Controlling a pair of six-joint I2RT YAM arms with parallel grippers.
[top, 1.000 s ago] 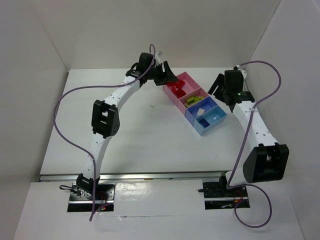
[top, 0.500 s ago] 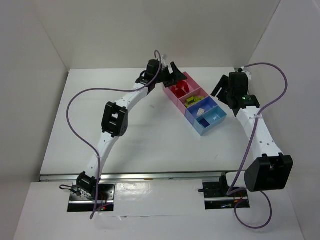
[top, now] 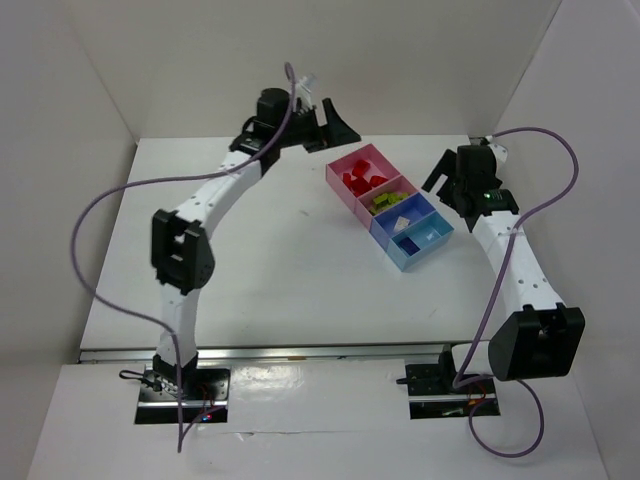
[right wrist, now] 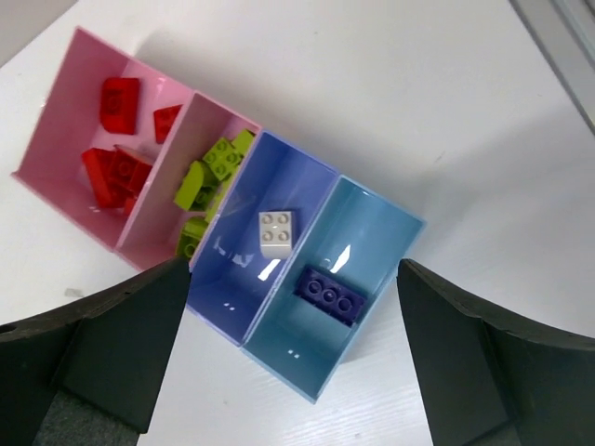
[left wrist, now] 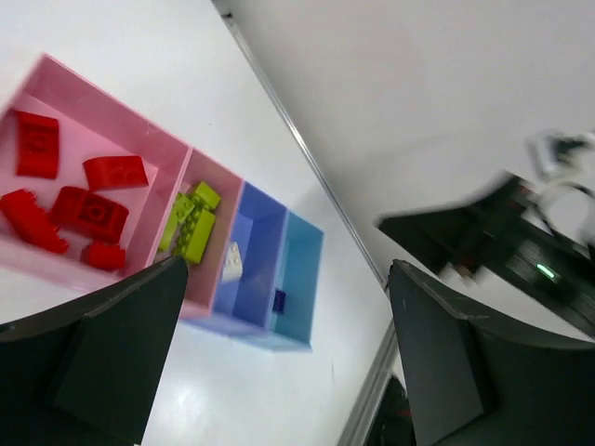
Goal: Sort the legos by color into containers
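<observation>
The containers [top: 350, 158] form a diagonal row of four joined boxes, pink to light blue. Red legos [right wrist: 116, 167] lie in the end pink box, lime green ones [right wrist: 209, 177] in the second, a white brick [right wrist: 277, 232] in the third and a purple brick [right wrist: 327, 295] in the light blue box [right wrist: 308, 345]. My left gripper [top: 335, 125] hangs open and empty behind the pink end, looking across the row [left wrist: 84, 111]. My right gripper [top: 440, 175] stands open and empty above the row's right side.
White walls [top: 330, 60] close in the table at the back and on both sides. Purple cables [top: 520, 130] loop off both arms. A metal seam [left wrist: 307, 158] runs where the table meets the wall, just beyond the boxes.
My left gripper opened over the pink box, then rose and drew back to the left. The right gripper's jaws widened while that arm hardly moved.
</observation>
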